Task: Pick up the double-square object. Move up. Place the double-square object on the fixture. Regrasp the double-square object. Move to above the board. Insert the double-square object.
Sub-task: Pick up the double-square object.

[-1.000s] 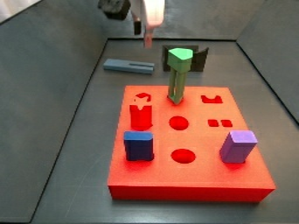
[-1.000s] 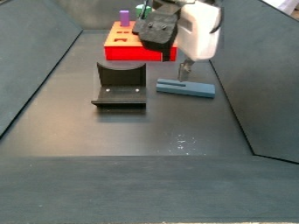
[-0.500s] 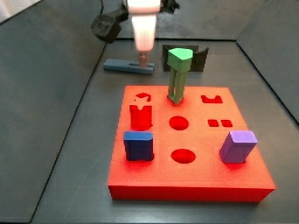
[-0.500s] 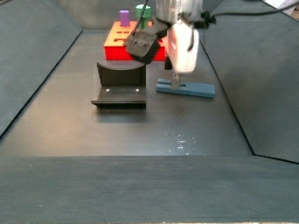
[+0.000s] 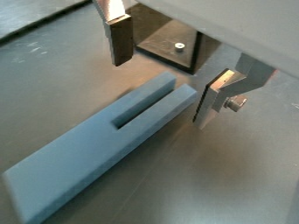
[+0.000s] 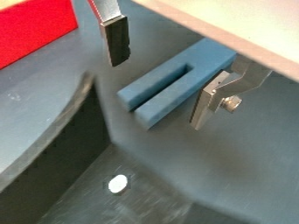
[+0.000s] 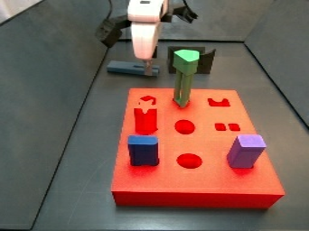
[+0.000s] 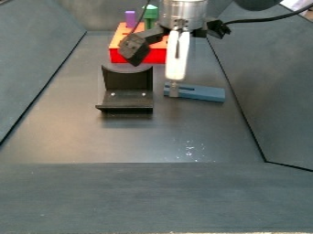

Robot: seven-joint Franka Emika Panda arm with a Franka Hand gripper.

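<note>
The double-square object (image 7: 125, 68) is a slim slate-blue bar lying flat on the dark floor behind the red board (image 7: 193, 171). My gripper (image 7: 144, 66) is open and low over one end of the bar. In both wrist views the slotted end of the bar (image 5: 140, 109) (image 6: 173, 83) lies between the two fingers (image 5: 117, 39) (image 6: 114, 39), and neither pad touches it. The gripper (image 8: 175, 84) stands over the bar's end (image 8: 202, 93) nearest the fixture (image 8: 126, 90). The fixture (image 7: 201, 60) sits behind the green peg.
The board carries a tall green peg (image 7: 183, 77), a dark-blue block (image 7: 144, 149), a purple block (image 7: 247, 151) and a red peg (image 7: 146, 115). Sloped dark walls enclose the floor. The board's red edge (image 6: 35, 35) and the fixture's plate (image 6: 105, 179) lie near the gripper.
The gripper has come down from above the bar and turned, so its fingers now straddle the bar's end. The bar has not moved.
</note>
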